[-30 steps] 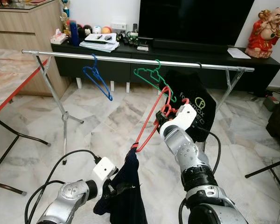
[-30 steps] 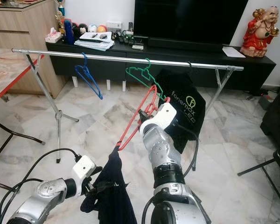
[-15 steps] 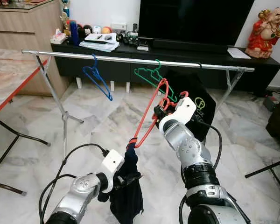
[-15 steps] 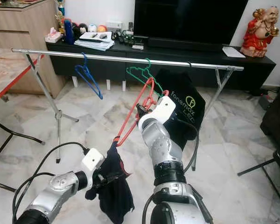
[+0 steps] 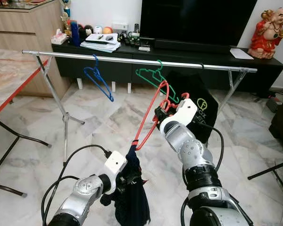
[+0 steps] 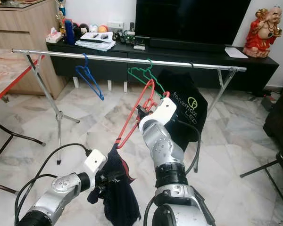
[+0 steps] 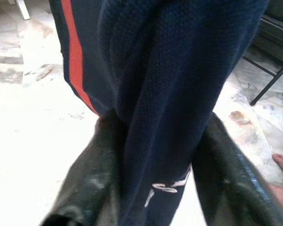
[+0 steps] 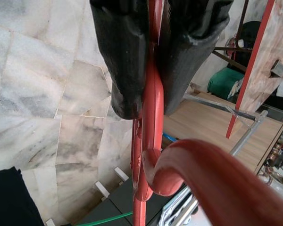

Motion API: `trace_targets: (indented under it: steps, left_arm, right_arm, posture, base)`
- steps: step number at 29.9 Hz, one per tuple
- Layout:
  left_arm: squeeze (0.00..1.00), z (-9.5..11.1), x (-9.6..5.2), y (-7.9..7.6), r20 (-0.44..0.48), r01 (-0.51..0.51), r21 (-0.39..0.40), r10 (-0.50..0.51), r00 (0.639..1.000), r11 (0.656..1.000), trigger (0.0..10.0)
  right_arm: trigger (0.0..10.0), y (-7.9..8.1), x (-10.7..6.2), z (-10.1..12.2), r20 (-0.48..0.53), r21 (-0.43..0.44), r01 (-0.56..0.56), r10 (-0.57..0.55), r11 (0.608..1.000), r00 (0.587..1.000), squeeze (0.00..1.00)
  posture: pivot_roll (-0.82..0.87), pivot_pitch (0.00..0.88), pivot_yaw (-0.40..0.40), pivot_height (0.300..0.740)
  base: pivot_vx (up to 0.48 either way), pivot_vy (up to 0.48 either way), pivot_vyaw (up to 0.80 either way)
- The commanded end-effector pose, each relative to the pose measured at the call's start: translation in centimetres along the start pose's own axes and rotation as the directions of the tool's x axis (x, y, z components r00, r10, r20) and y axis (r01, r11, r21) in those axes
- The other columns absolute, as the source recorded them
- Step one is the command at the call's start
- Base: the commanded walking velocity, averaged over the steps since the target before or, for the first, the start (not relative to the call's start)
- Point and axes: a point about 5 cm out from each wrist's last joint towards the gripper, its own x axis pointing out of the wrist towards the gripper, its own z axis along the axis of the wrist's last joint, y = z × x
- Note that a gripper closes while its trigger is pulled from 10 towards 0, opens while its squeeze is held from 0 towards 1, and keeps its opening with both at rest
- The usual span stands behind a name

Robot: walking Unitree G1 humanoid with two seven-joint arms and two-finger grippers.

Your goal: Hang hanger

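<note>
**Left eye view: hanger lifted, not yet on the rail**

Nearest to us, our left gripper [image 5: 125, 181] sits low and clamps the dark navy knitted garment with a red stripe [image 5: 132, 197]; in the left wrist view the cloth [image 7: 170, 94] is bunched between the two black fingers [image 7: 92, 179], so we judge it held firmly. The garment hangs from the lower corner of the red plastic clothes hanger [image 5: 153, 117] rather than being spread across it.

Further out, our right gripper [image 5: 161, 114] is raised in front of us. In the right wrist view its fingers [image 8: 127, 56] are pinched tight on the hanger's red neck [image 8: 152, 101], just below the curved hook. The hanger is tilted, with its hook up near the rack but still short of it and apart from it.

Beyond that stands the long silver metal clothes rail on folding legs [image 5: 61, 55]. A blue wire-shaped hanger [image 5: 98, 77] and a green plastic hanger [image 5: 153, 77] already hang on it, and a black printed bag-like cloth [image 5: 198, 106] hangs further to the right.

We judge the pickup and lift as done. What remains is carrying the hook over the rail, settling it there, and letting go with both grippers.
</note>
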Motion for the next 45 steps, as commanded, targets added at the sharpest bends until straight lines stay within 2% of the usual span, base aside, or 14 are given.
trace_targets:
  steps: [1, 24, 32, 34, 37, 38, 39, 40, 41, 42, 45]
  left_arm:
    - [0.00, 0.2, 0.1, 0.1, 0.008, 0.003, 0.009, -0.003, 1.000, 1.000, 0.0]
    - [0.00, 0.0, 0.0, -0.2, 0.013, 0.039, 0.010, -0.039, 0.999, 0.999, 0.0]
    - [0.00, 0.1, 0.0, -0.4, 0.020, 0.054, 0.002, -0.054, 0.998, 0.999, 0.0]
    - [0.00, 0.1, 0.0, -0.4, 0.021, 0.058, 0.003, -0.058, 0.998, 0.998, 0.0]
    - [0.00, 0.2, 0.0, -0.5, 0.022, 0.062, 0.001, -0.062, 0.998, 0.998, 0.0]
    - [0.00, 0.2, 0.0, -0.5, 0.022, 0.064, 0.001, -0.064, 0.998, 0.998, 0.0]
    - [0.00, 0.2, 0.0, -0.5, 0.021, 0.064, 0.001, -0.064, 0.998, 0.998, 0.0]
    - [0.00, 0.1, 0.0, -0.6, 0.019, 0.070, 0.002, -0.070, 0.997, 0.998, 0.0]
    - [0.00, 0.1, 0.0, -0.7, 0.019, 0.071, 0.002, -0.071, 0.997, 0.997, 0.0]
    - [0.00, 0.1, 0.0, -0.7, 0.019, 0.072, 0.002, -0.072, 0.997, 0.997, 0.0]
    - [0.00, 0.1, 0.1, -0.8, 0.019, 0.075, 0.003, -0.075, 0.997, 0.997, 0.0]
  right_arm:
    - [10.0, 2.2, -0.3, -2.7, -0.050, 0.057, -0.062, 0.065, 0.996, 0.997, 0.00]
    - [10.0, 0.9, -0.2, -2.2, -0.026, 0.014, -0.016, 0.017, 1.000, 1.000, 0.00]
    - [10.0, 0.2, -0.2, -1.9, 0.006, -0.062, 0.013, -0.013, 0.998, 1.000, 0.00]
    - [10.0, -0.7, -0.1, -1.4, 0.077, -0.260, 0.063, -0.044, 0.964, 0.996, 0.00]
    - [10.0, -1.3, -0.2, -0.9, 0.138, -0.431, 0.099, -0.042, 0.897, 0.990, 0.00]
    - [10.0, -1.5, -0.3, -0.8, 0.169, -0.537, 0.101, -0.010, 0.837, 0.986, 0.00]
    - [10.0, -1.5, -0.3, -0.8, 0.174, -0.560, 0.097, 0.002, 0.823, 0.985, 0.00]
    - [10.0, -1.9, -0.4, -0.9, 0.205, -0.651, 0.119, 0.023, 0.750, 0.979, 0.00]
    - [10.0, -2.0, -0.4, -0.9, 0.210, -0.663, 0.121, 0.028, 0.739, 0.977, 0.00]
    - [10.0, -2.1, -0.4, -1.0, 0.215, -0.692, 0.126, 0.036, 0.711, 0.976, 0.00]
    - [10.0, -2.4, -0.5, -1.7, 0.207, -0.799, 0.126, 0.072, 0.588, 0.976, 0.00]
  posture:
    - [-0.03, 0.002, -0.076, 0.740]
    - [-0.03, 0.004, -0.073, 0.740]
    - [-0.03, 0.002, -0.073, 0.740]
    - [-0.03, 0.003, -0.072, 0.740]
    - [-0.03, 0.003, -0.073, 0.740]
    - [-0.03, 0.005, -0.074, 0.740]
    - [-0.03, 0.005, -0.074, 0.740]
    - [-0.03, 0.006, -0.074, 0.740]
    - [-0.03, 0.006, -0.074, 0.740]
    - [-0.03, 0.006, -0.074, 0.740]
    - [-0.03, 0.006, -0.075, 0.740]
  base:
    - [0.000, 0.000, 0.00]
    - [0.000, 0.000, 0.00]
    - [0.000, 0.000, 0.00]
    - [0.000, 0.000, 0.00]
    - [0.000, 0.000, 0.00]
    - [0.000, 0.000, 0.00]
    - [0.000, 0.000, 0.00]
    - [0.000, 0.000, 0.00]
    - [0.000, 0.000, 0.00]
    - [0.000, 0.000, 0.00]
    - [0.000, 0.000, 0.00]
